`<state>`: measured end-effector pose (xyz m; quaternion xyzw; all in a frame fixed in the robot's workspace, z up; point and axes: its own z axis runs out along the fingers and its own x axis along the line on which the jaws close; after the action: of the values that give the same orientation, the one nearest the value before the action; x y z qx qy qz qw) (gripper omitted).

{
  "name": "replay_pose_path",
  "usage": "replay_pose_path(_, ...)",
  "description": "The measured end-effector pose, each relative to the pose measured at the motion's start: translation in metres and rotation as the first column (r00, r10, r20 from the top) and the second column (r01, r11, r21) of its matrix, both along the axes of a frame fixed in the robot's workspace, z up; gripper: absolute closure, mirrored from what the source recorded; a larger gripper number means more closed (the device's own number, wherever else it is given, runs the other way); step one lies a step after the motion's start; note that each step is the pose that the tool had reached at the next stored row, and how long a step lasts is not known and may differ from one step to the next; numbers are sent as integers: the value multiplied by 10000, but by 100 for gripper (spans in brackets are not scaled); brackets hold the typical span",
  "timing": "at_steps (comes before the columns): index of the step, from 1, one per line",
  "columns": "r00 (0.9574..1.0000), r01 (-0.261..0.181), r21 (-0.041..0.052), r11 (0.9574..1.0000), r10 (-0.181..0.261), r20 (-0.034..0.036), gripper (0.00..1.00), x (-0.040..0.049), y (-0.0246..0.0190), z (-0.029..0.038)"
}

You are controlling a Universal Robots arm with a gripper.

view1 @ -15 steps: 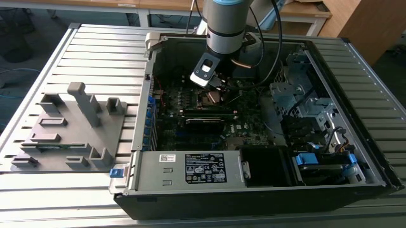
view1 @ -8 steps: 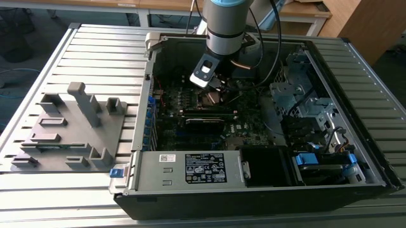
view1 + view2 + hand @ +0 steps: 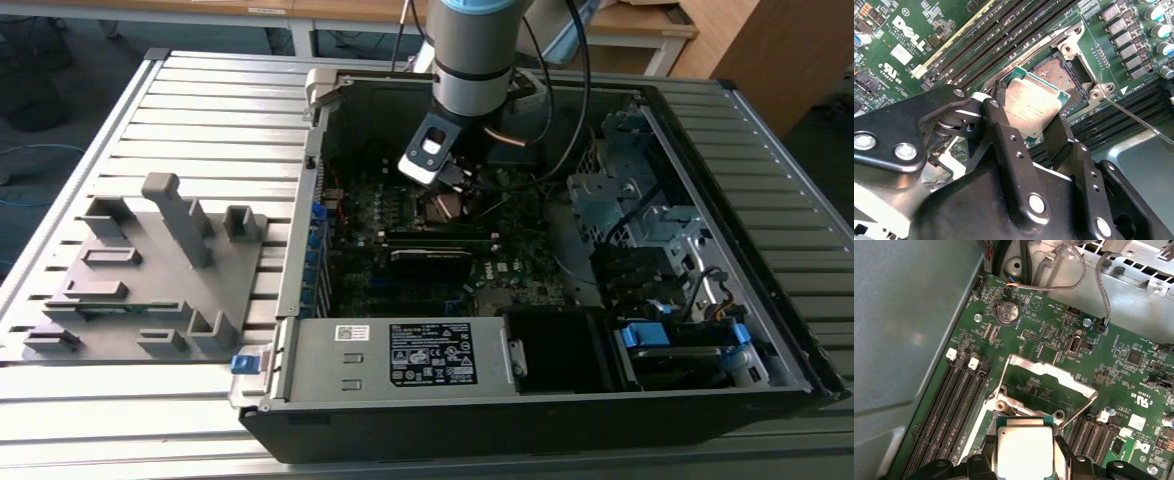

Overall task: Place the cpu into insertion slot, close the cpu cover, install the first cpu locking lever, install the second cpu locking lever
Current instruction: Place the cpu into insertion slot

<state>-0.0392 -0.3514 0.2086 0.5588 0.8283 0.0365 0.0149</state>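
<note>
gripper clamped on cpu by two edges | cpu held over bare insertion slot, not seated | cpu cover stood swung open | motherboard inside computer case

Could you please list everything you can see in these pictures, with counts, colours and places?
insertion slot: one, copper-coloured centre, metal rim, empty.
cpu: one, silver-grey top, gripped, close to the insertion slot.
cpu cover: one, silvery frame, raised open.
memory slots: several, black, beside the insertion slot.
coin battery: one, silver, on the green board.
table: one, grey, slatted.
computer case: one, black, lying open on the table.
fixture plate: one, grey, on the table at the exterior view's left.
arm: one, grey, reaching into the computer case.
hand: one, black, shut on the cpu.
</note>
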Motion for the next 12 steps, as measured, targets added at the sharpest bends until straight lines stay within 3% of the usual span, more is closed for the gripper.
replay_pose_path(10,10000,1,1,10000,-1,1,46,0,0,133)
replay_pose_path(12,10000,36,5,10000,-36,0,46,0,0,135)
